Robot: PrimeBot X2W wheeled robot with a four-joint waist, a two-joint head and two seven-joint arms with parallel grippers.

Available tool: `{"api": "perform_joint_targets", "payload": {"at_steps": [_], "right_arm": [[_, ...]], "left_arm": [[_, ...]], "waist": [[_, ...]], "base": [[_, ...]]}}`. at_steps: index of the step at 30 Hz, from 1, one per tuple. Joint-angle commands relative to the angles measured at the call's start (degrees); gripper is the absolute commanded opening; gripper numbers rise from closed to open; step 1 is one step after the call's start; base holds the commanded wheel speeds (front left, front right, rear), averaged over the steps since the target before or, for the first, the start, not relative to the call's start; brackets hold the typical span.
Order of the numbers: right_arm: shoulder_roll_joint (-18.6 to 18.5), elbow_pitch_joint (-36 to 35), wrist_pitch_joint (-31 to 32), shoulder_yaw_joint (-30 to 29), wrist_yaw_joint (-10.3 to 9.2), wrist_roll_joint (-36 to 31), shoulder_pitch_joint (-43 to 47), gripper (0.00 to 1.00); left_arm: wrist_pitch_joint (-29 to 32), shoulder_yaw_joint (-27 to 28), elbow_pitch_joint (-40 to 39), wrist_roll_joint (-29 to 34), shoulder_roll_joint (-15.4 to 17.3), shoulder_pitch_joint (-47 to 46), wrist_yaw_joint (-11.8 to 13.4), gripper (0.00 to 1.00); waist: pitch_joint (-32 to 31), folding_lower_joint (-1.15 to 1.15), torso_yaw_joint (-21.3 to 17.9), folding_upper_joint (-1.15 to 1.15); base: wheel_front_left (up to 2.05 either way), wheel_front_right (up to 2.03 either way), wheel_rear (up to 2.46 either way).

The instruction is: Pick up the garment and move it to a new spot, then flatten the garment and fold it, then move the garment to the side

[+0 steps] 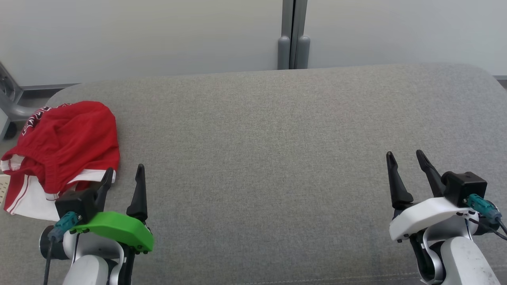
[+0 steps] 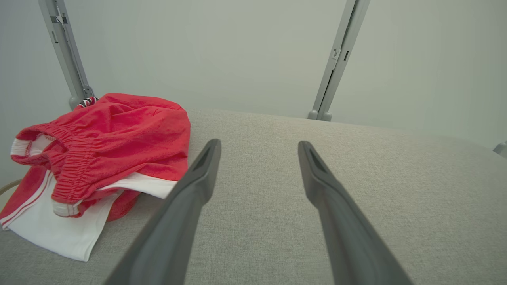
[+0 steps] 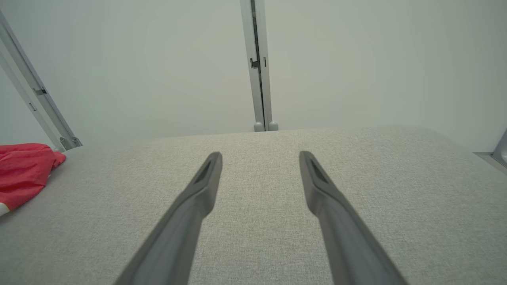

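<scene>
One red-and-white garment (image 1: 67,138) (crumpled) lies on one grey cushion (image 1: 277,138); two grippers: left gripper (image 1: 124,168) just beside it, right gripper (image 1: 405,153) well apart, both spread, empty.

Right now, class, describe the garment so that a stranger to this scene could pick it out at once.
Start at the wide grey cushioned surface. Go to its left edge, just beyond the open left gripper. There lies the garment, a crumpled red heap with white trim and an elastic waistband, the only loose cloth on the plain grey.
</scene>
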Motion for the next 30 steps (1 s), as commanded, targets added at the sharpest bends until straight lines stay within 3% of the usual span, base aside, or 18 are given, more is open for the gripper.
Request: {"api": "perform_joint_targets", "payload": {"at_steps": [1,21,26,30], "right_arm": [[0.1,-1.0,-0.5,-0.2,0.01,-1.6,0.7,1.0],[1.2,-3.1,-2.5,1.0,0.02,-8.3,3.0,1.0],[1.3,-3.4,-3.2,2.2,0.02,-9.4,3.4,1.0],[1.4,-3.6,-3.9,3.2,0.01,-10.1,3.9,1.0]], "left_arm": [[0.1,0.1,-0.5,1.5,0.7,0.3,0.4,1.0],[0.4,0.5,-0.7,6.1,0.4,0.6,1.9,1.0],[0.2,0.8,-1.0,6.7,0.0,0.6,2.6,1.0],[0.3,0.6,-1.2,7.8,-0.5,0.3,3.4,1.0]], "waist": [[0.0,0.0,0.0,0.0],[-0.1,0.0,1.8,0.0],[-0.4,0.0,4.7,0.0],[-0.6,0.0,9.3,0.0]], "base": [[0.0,0.0,0.0],[0.0,0.0,0.0],[0.0,0.0,0.0],[0.0,0.0,0.0]]}}
